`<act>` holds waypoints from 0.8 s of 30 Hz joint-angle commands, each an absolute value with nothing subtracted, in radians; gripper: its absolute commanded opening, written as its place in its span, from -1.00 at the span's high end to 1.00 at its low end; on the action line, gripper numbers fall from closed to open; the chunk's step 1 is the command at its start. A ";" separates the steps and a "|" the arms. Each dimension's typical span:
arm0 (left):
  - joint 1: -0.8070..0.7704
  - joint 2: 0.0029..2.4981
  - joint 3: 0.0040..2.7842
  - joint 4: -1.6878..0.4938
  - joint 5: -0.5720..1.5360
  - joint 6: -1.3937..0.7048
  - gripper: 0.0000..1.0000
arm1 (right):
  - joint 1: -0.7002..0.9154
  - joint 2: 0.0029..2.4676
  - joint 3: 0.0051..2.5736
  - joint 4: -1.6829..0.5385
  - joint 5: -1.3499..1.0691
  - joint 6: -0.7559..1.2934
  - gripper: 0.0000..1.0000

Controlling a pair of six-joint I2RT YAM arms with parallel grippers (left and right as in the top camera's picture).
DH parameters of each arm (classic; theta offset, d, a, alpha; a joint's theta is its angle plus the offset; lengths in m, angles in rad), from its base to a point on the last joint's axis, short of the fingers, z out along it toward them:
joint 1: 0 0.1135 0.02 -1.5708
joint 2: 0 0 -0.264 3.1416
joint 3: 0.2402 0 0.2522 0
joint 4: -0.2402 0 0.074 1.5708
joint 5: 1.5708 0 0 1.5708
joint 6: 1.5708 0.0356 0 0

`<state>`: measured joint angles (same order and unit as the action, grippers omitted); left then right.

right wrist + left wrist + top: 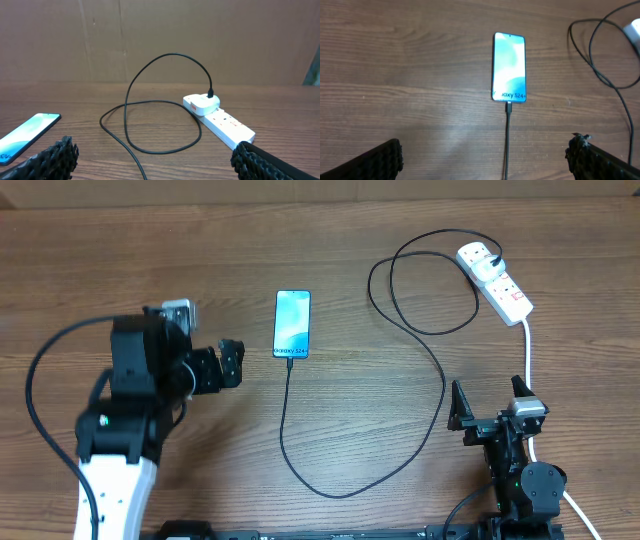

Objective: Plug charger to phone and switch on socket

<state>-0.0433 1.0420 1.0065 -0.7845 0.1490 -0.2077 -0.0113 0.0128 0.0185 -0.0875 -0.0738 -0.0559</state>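
Black charger (508, 140) looks seated in the phone (292, 324) at the middle of the counter (150, 250), so with left end effector (232, 364) and right end effector (489, 402) both wide open and empty, the right, nearer the white socket (497, 282), should switch it on with 1 square press.

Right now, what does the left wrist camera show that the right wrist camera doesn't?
Left wrist only: the charger tip seated in the phone at its Galaxy S24 edge. Right wrist only: the charger's white plug sitting in the socket. Both: the phone, the black cable's loops and the wooden table.
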 commanded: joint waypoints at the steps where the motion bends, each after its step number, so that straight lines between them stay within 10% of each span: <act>1: -0.039 0.944 0.895 -0.706 0.167 -0.214 -1.00 | -0.007 0.003 0.009 -0.081 -0.072 -0.052 -1.00; 24: -0.038 0.447 0.475 -0.376 0.174 -0.214 -1.00 | -0.007 0.003 0.009 -0.081 -0.072 -0.052 -1.00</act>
<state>-0.0429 0.4950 0.5041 -0.3798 0.1932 -0.2081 -0.0116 0.0128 0.0185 -0.0872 -0.0742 -0.0559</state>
